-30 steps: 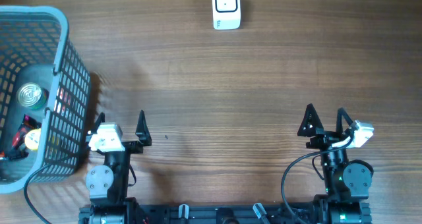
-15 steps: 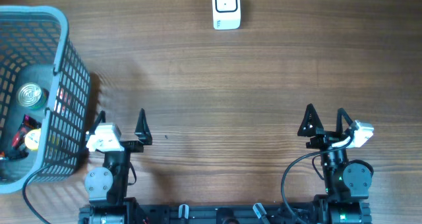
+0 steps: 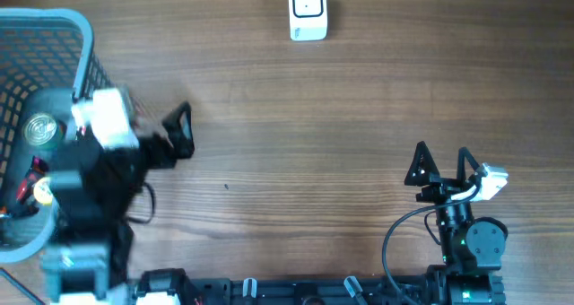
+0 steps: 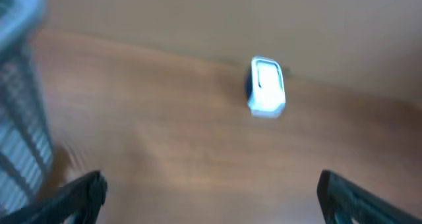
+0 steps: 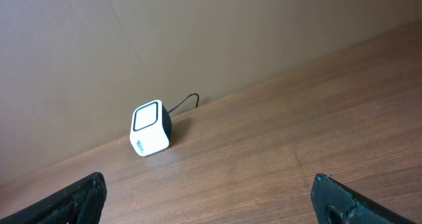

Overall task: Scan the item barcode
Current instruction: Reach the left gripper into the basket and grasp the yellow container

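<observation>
Overhead, table: a brown wood-grain table top [image 3: 341,117], bare across the middle.
Overhead, scanner: a small white box-shaped barcode scanner [image 3: 308,11] sits at the far edge, with open wood all round it.
Overhead, basket: a blue-grey plastic mesh basket [image 3: 85,36] stands at the left edge. In it lie a round silver-topped can [image 3: 40,130] and some red and yellow packets [image 3: 34,187], too small to read.
Overhead, left gripper [image 3: 142,108]: blurred, just beside the basket's right wall. Its arm covers the basket's near corner. One black finger shows clearly.
Overhead, right gripper [image 3: 441,152]: near the front right, well apart from scanner and basket. Its fingers are spread wide with nothing between them.
Left wrist, view ahead: blurred. The basket wall [image 4: 20,118] fills the left edge and the scanner [image 4: 266,85] stands ahead on bare wood.
Left wrist, fingers [image 4: 79,194]: set far apart at the bottom corners, empty.
Right wrist, view ahead: the scanner [image 5: 150,128] stands against a plain brown backboard [image 5: 198,39], with a thin black cable [image 5: 186,101] curling from behind it.
Right wrist, fingers [image 5: 343,197]: wide, empty, nothing standing between them and the scanner.
</observation>
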Motion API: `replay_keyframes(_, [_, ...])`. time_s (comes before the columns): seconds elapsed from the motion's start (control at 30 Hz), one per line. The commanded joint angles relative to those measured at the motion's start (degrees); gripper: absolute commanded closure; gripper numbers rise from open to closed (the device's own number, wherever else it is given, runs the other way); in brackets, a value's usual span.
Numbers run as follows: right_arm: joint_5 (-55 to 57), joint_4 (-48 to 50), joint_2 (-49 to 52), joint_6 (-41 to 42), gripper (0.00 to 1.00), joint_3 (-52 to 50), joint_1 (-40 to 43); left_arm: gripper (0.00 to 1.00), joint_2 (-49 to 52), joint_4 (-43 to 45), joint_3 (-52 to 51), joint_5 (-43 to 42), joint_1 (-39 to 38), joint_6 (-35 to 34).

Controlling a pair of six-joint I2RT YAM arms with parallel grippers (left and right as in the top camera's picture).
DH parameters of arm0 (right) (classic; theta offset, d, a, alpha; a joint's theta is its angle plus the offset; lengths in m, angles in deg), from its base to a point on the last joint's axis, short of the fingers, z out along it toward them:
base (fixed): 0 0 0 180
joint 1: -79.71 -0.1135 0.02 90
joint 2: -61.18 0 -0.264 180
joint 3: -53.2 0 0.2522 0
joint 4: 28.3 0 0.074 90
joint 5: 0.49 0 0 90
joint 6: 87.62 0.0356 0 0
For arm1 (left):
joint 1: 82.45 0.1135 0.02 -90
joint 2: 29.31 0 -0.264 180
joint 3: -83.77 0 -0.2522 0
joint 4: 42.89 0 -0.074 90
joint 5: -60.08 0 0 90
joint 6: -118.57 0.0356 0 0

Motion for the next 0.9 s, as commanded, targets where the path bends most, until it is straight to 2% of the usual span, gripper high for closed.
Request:
replay_keyframes(0.0, [-0.7,0.2,-0.1,-1.0,0.00,-0.1,-0.2,0.00,8.9,-5.1,14.3,-8.1,-0.3,-0.3])
replay_keyframes(0.1, [-0.7,0.2,-0.1,-1.0,0.00,-0.1,-0.2,0.00,14.3,-5.0,22.7,-5.0,0.1,-1.2])
replay_keyframes(0.17, [-0.7,0.2,-0.1,-1.0,0.00,-0.1,-0.2,0.00,20.1,-8.7,33.1,3.8,3.2,-5.7])
replay_keyframes(0.27, [-0.7,0.2,-0.1,-1.0,0.00,-0.1,-0.2,0.00,29.5,-16.6,49.4,5.2,12.1,-9.2])
replay_keyframes(0.33, [-0.7,0.2,-0.1,-1.0,0.00,-0.1,-0.2,0.00,34.1,-21.6,56.0,10.6,20.4,-18.4])
replay_keyframes(0.43, [-0.7,0.2,-0.1,-1.1,0.00,-0.1,-0.2,0.00,37.2,-29.3,56.2,11.6,31.9,-32.8])
replay_keyframes(0.47, [-0.7,0.2,-0.1,-1.0,0.00,-0.1,-0.2,0.00,38.5,-31.6,56.2,12.6,34.5,-35.6])
replay_keyframes(0.53, [-0.7,0.2,-0.1,-1.0,0.00,-0.1,-0.2,0.00,42.1,-40.0,56.2,18.9,38.4,-44.8])
replay_keyframes(0.57, [-0.7,0.2,-0.1,-1.0,0.00,-0.1,-0.2,0.00,43.5,-43.3,56.2,19.1,38.9,-46.4])
replay_keyframes(0.67, [-0.7,0.1,-0.1,-1.0,0.00,-0.1,-0.2,0.00,47.4,-49.2,54.5,27.0,39.1,-51.3])
replay_keyframes(0.77, [-0.7,0.2,-0.1,-1.0,0.00,-0.1,-0.2,0.00,48.8,-48.8,48.8,27.7,39.1,-53.0])
replay_keyframes(0.87, [-0.7,0.2,-0.1,-1.0,0.00,-0.1,-0.2,0.00,48.8,-43.5,39.1,30.3,39.1,-53.2])
